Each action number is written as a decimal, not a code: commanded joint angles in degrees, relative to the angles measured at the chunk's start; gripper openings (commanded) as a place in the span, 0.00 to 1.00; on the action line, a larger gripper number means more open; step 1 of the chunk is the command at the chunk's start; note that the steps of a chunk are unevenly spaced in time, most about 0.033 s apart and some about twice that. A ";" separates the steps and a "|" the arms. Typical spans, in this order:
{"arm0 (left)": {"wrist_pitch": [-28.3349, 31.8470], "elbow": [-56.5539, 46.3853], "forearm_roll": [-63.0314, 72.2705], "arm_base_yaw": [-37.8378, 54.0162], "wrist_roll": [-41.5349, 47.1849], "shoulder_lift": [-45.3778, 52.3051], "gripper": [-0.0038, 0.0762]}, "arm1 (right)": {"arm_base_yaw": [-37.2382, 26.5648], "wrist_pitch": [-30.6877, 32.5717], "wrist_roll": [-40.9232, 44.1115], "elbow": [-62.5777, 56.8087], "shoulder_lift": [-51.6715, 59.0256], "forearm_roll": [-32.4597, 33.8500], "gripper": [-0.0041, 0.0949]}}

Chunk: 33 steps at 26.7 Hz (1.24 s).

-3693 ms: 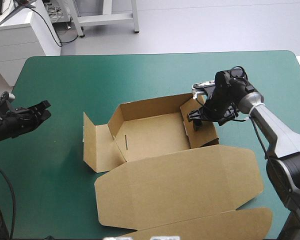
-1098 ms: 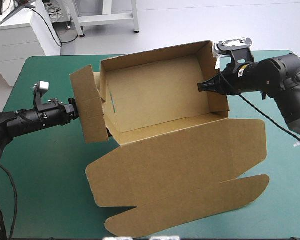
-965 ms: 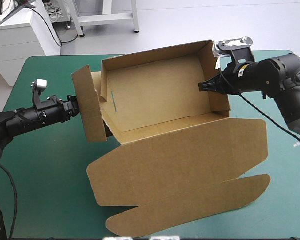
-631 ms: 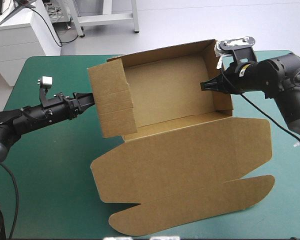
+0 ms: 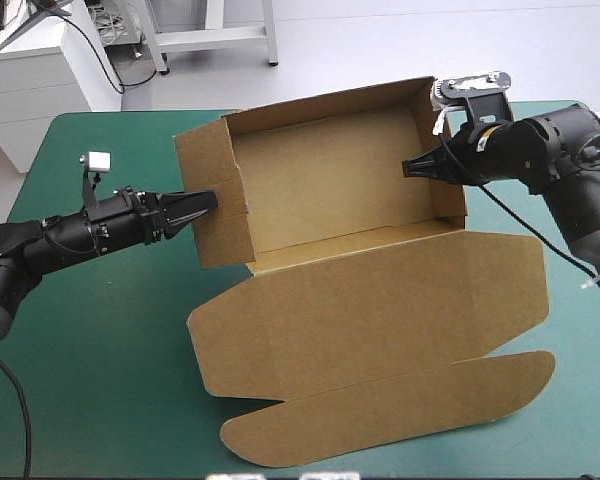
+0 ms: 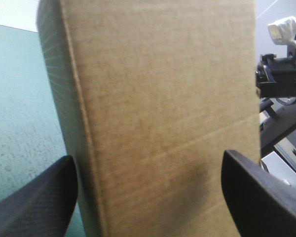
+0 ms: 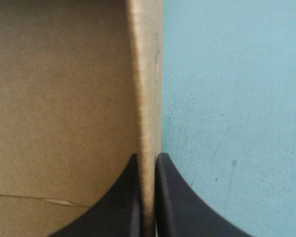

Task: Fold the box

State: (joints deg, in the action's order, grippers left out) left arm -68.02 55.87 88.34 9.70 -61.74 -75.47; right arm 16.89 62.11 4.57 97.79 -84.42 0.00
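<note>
Standing tilted at the middle of the table, the brown cardboard box point(image 5: 330, 180) turns its open tray up toward the high camera. The tray's far wall is lifted and its near edge is low, where the lid joins it. The lid point(image 5: 370, 310), a broad flat panel of the same board, lies on the teal-green table cover point(image 5: 110, 330) on the near side. Its long rounded tuck flap point(image 5: 380, 405) stretches toward the near edge.

The left gripper point(image 5: 205, 203) reaches in from the left, and its black fins point at the outer face of the tray's left wall point(image 5: 215, 195), which stands upright. From above the tip seems to touch that wall. In the left wrist view the left gripper point(image 6: 148, 155) has its fingers point(image 6: 34, 197) spread wide toward the corners. The wall's plain brown face point(image 6: 158, 98) fills the space ahead of and between them, and a strip of cover point(image 6: 19, 98) shows beside it.

The right gripper point(image 5: 410, 167) comes in from the right at the upper part of the tray's right wall point(image 5: 442, 150). In its own view the right gripper point(image 7: 148, 157) is nearly closed and pinches the wall's thin edge point(image 7: 147, 74). One finger point(image 7: 123, 197) is on the tray's inner side point(image 7: 64, 98), and the other is on the outer side, over the cover point(image 7: 227, 98).
</note>
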 commanded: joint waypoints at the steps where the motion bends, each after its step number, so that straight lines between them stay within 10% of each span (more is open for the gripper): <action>1: -6.55 1.86 4.62 -2.70 -0.53 2.23 0.76 | 0.01 -4.03 0.65 1.57 1.91 0.00 0.03; 11: -6.30 4.67 5.75 -5.19 0.41 2.23 0.76 | 6.14 -5.09 3.57 1.57 1.91 1.48 0.03; 33: 23.78 20.90 -56.89 -27.90 57.92 6.69 0.76 | 14.95 -7.87 16.06 1.57 1.91 13.78 0.04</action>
State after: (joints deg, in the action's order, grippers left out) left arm -48.24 74.83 34.27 -15.28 -10.43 -70.16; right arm 31.23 59.60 19.80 97.74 -84.42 14.76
